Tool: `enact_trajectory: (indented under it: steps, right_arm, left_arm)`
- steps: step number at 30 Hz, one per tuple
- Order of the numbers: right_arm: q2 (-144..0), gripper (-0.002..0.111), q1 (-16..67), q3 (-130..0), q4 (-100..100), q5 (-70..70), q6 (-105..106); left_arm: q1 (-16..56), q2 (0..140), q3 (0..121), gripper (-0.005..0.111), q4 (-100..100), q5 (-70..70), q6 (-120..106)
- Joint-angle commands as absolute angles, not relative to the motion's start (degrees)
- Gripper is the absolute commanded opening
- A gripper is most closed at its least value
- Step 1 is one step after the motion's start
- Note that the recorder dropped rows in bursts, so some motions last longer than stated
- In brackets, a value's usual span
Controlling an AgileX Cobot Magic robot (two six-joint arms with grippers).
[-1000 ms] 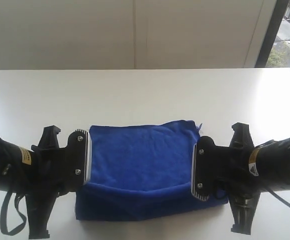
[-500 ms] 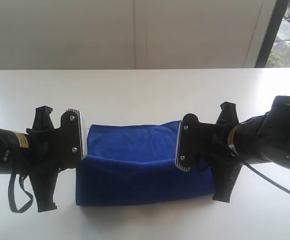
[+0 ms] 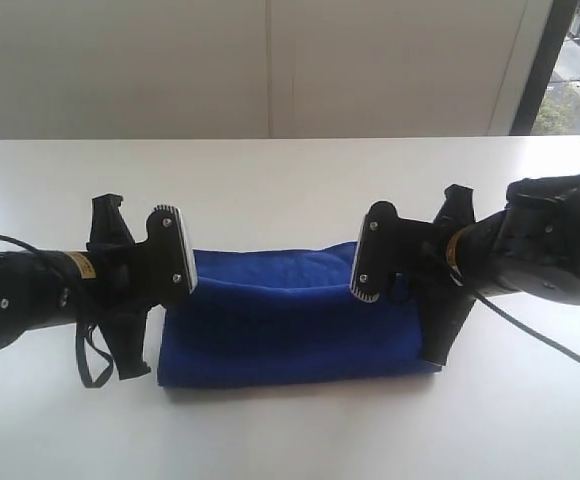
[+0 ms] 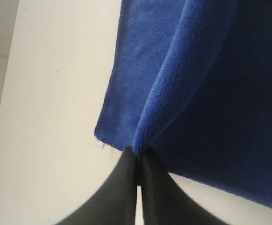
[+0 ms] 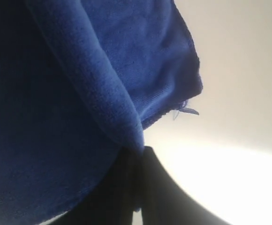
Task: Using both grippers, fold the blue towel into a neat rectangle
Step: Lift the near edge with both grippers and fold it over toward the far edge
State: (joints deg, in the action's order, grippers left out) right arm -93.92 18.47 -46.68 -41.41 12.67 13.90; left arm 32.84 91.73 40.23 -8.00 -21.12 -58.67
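Royal-blue terry cloth fills the middle of the scene: the blue towel lies on a white bench between two black robot arms, doubled over into a long band with its top layer draped across the lower one.

The left claw is pinched shut on a raised ridge of cloth at the towel's left end, close to a corner. The right claw is likewise closed on a fold of cloth at the right end, beside a corner where a loose thread sticks out. In the exterior view the cloth sags slightly between the two holds.

The towel looks light, soft and completely limp, so it will likely droop wherever it is not supported and will not hold a crease by itself. Its looped pile appears grippy rather than slippery, so a narrow pinch should hold. The best places to take it are probably the two end corners of one edge, lifted level with each other so the fold lands square. Nothing about it looks fragile.

Each arm carries a small yellow sticker, too small to read. No label on the towel is visible, and no other writing can be made out.
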Motion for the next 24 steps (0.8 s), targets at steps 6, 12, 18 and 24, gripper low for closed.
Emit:
enact_trajectory:
  steps: [6,12,18,24]
  right_arm:
    - [-96.8,0.0,15.4,-52.4,-42.2,8.5,13.2]
    - [-100.6,0.0,14.2,-55.6,-42.2,7.4,13.2]
    - [-103.3,0.0,14.1,-57.5,-42.2,6.3,13.2]
    - [-105.9,0.0,13.1,-59.8,-42.2,5.8,13.2]
  left_arm:
    - [30.2,97.9,48.2,0.0,-8.6,-21.7,-60.3]
    - [28.6,99.1,50.8,0.0,-8.4,-21.1,-60.6]
    - [28.5,101.8,53.9,0.0,-8.5,-21.4,-61.7]
    - [27.4,105.1,55.7,0.0,-8.7,-21.4,-61.7]
